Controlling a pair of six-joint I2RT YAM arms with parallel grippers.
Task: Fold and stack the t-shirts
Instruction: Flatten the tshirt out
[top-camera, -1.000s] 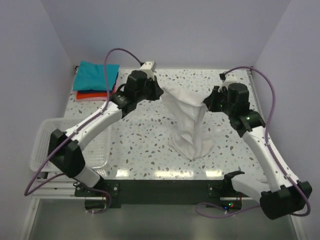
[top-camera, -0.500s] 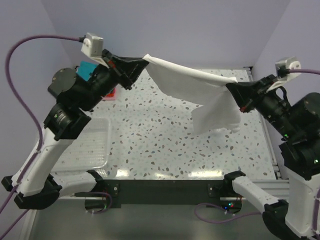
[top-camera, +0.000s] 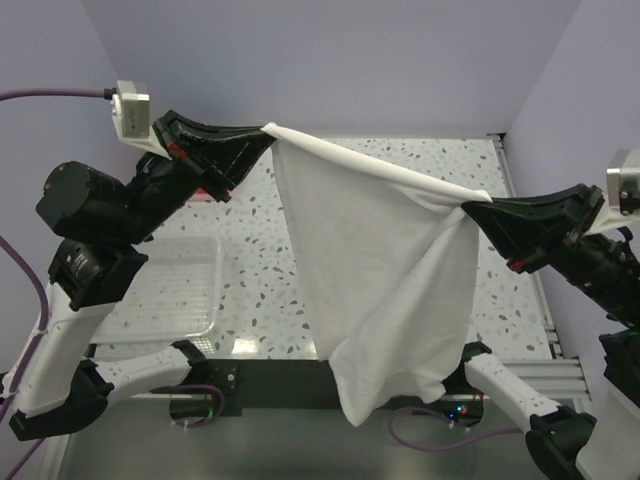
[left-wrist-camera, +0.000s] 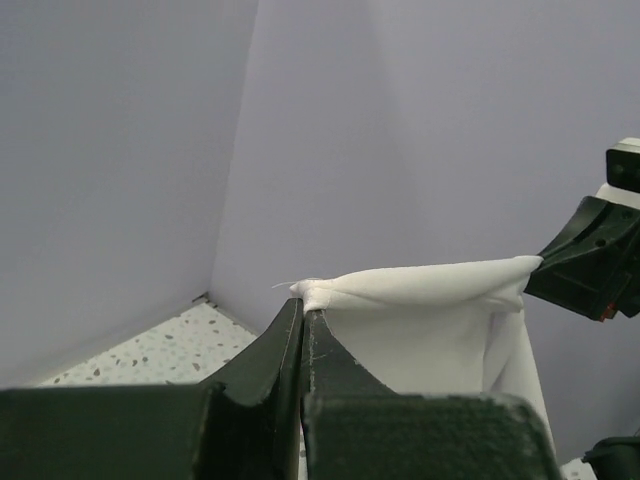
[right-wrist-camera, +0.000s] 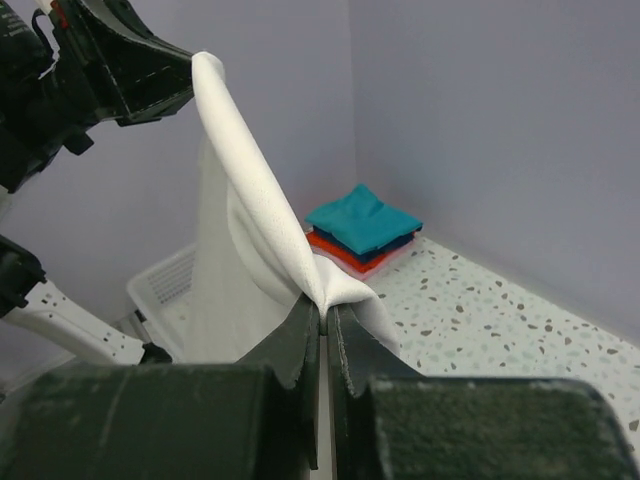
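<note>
Your two arms hold the white t-shirt (top-camera: 380, 270) stretched in the air above the table (top-camera: 255, 270). Your left tool (top-camera: 266, 136) is clamped on one upper corner at the back left. Your right tool (top-camera: 480, 208) is clamped on the other corner at the right, lower and nearer the front. The top edge runs taut between them, sloping down towards the right. The cloth hangs below it in a broad sheet, and in the overhead view its lowest point drops past the near edge of the table. Each wrist view shows the jaws pressed together, with a pinch of white cloth bunched at the tips. The teal t-shirt (right-wrist-camera: 362, 218) tops a folded stack in the table's far left corner, with the red-orange t-shirt (right-wrist-camera: 348, 257) beneath it, well apart from the hanging shirt. A white mesh basket (top-camera: 190, 300) sits at the table's near left, beneath your left arm.
</note>
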